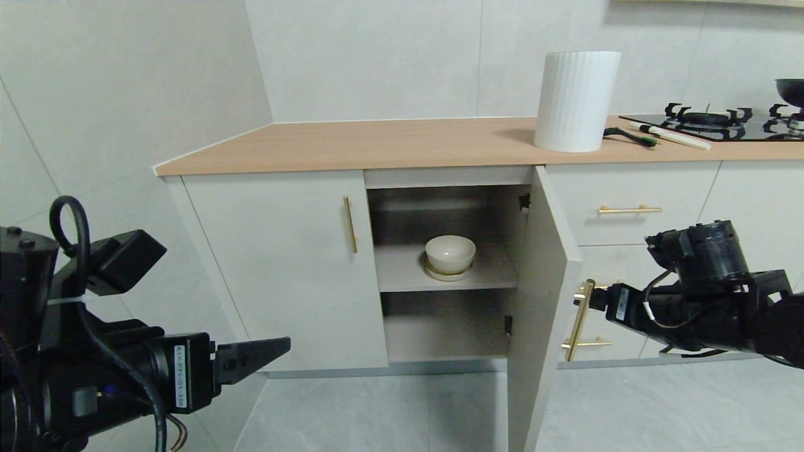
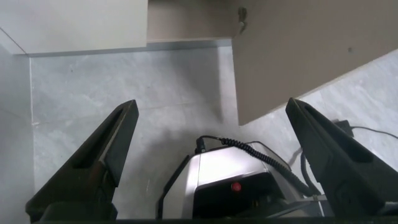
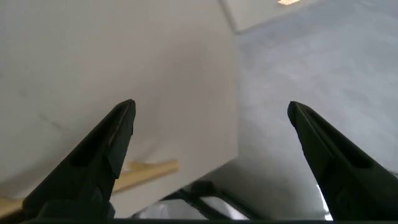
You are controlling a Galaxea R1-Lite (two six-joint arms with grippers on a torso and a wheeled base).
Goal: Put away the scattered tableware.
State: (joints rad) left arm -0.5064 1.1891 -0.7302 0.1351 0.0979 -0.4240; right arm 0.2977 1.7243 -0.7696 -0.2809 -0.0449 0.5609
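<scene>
**Bowl on the shelf, both grippers open by the cupboard door**

In the head view a pale bowl [image 1: 450,252] sits on a plate [image 1: 447,275] on the middle shelf [image 1: 405,270] of a low cupboard [image 1: 440,182]. The bowl is upright and near the middle of the shelf. The cupboard's right door [image 1: 543,282] stands swung out towards the camera, and its brass handle [image 1: 579,320] is on the outer face.

The right gripper [image 1: 590,295] is level with the upper end of that handle. From the head it looks to be at the handle, but I cannot tell whether it touches. The right wrist view settles the fingers [image 3: 99,155]. They are spread wide, with the door's flat face between them and the handle coming in past the left finger, its end showing inside the gap. Nothing is pinched.

The left gripper [image 1: 276,348] hangs low, in front of the closed left door [image 1: 282,270] and well apart from the bowl. The head view shows it from the side, so the gap is hidden. The left wrist view shows the fingers [image 2: 102,155] wide apart over grey floor [image 2: 124,81], with the open door's lower edge ahead.

On the counter [image 1: 377,144] above stand a white ribbed canister [image 1: 576,100] and, beyond it, a black hob [image 1: 710,125].
</scene>
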